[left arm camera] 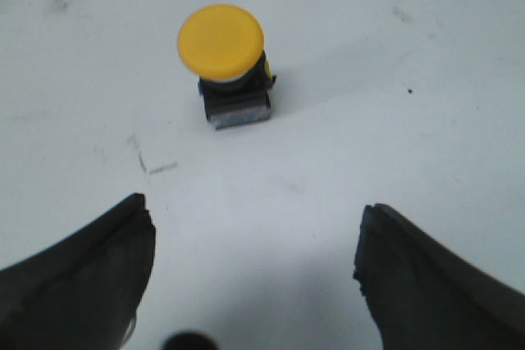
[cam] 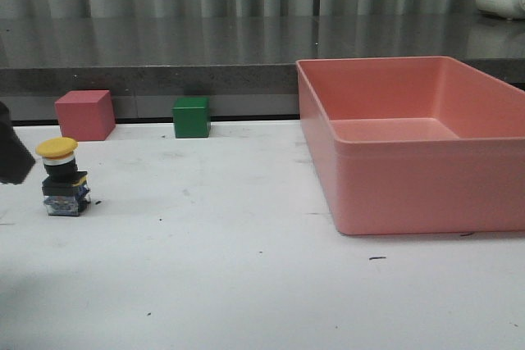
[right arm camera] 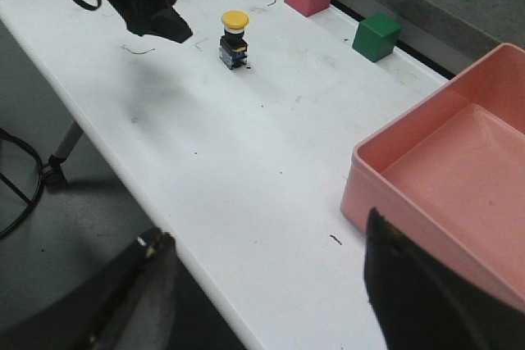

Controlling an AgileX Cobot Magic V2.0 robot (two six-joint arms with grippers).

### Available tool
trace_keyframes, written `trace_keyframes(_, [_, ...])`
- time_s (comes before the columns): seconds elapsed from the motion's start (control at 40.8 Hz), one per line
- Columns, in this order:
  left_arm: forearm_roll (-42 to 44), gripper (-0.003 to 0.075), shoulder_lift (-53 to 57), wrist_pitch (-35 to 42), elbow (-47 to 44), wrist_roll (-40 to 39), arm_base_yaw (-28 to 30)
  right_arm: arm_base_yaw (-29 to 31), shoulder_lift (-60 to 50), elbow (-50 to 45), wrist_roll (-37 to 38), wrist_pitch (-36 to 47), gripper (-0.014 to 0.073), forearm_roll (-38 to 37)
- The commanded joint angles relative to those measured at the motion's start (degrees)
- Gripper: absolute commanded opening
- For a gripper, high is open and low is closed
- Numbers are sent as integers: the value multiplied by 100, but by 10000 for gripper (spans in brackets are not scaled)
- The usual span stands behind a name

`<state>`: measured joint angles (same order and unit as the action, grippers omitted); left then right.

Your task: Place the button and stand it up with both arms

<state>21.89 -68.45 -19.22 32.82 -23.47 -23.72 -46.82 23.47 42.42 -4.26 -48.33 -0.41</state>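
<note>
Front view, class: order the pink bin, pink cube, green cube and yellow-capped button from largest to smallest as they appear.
1. pink bin, by far the largest.
2. pink cube.
3. button.
4. green cube. The button looks taller and a little wider than the green cube, and it stands nearer the camera, which enlarges it.

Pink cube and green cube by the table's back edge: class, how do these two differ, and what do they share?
Colour: the pink cube is pink, the green cube dark green. Size: the pink cube looks clearly larger than the green cube. Place: in the front view the pink cube sits further left, behind the button, while the green cube sits nearer the pink bin. Shared: both are plain blocks resting flat on the white table, untouched.
</note>
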Motion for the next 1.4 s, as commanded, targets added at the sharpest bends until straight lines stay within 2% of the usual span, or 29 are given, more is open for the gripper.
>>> trace_keyframes(0.0, [-428, 502, 665, -1337, 497, 180, -401, -10, 32, 136, -54, 418, 510, -17])
trace_keyframes(0.098, [-750, 502, 1170, -2530, 900, 604, -684, -10, 32, 136, -54, 418, 510, -17])
trace_keyframes(0.172, [-764, 502, 1619, -2911, 1091, 604, -769, -10, 32, 136, -54, 418, 510, -17])
trace_keyframes(0.392, [-1113, 495, 3374, -3147, 1202, 617, -780, -10, 32, 136, -54, 418, 510, -17])
trace_keyframes(0.515, [-1724, 493, 4071, -3314, 1202, 1040, -780, -10, 32, 136, -54, 418, 510, -17])
trace_keyframes(0.613, [-1866, 493, 4450, -3412, 1202, 1280, -780, -10, 32, 136, -54, 418, 510, -17])
trace_keyframes(1.25, [-1535, 493, 4597, -3318, 1202, 1383, -780, -10, 32, 136, -54, 489, 505, -17])
trace_keyframes(1.324, [-1449, 471, 4597, -3318, 1192, 1383, -780, -10, 32, 136, -44, 489, 454, -17])
trace_keyframes(1.373, [-1405, 427, 4597, -3318, 1171, 1383, -780, -5, 32, 136, -5, 489, 373, -17])
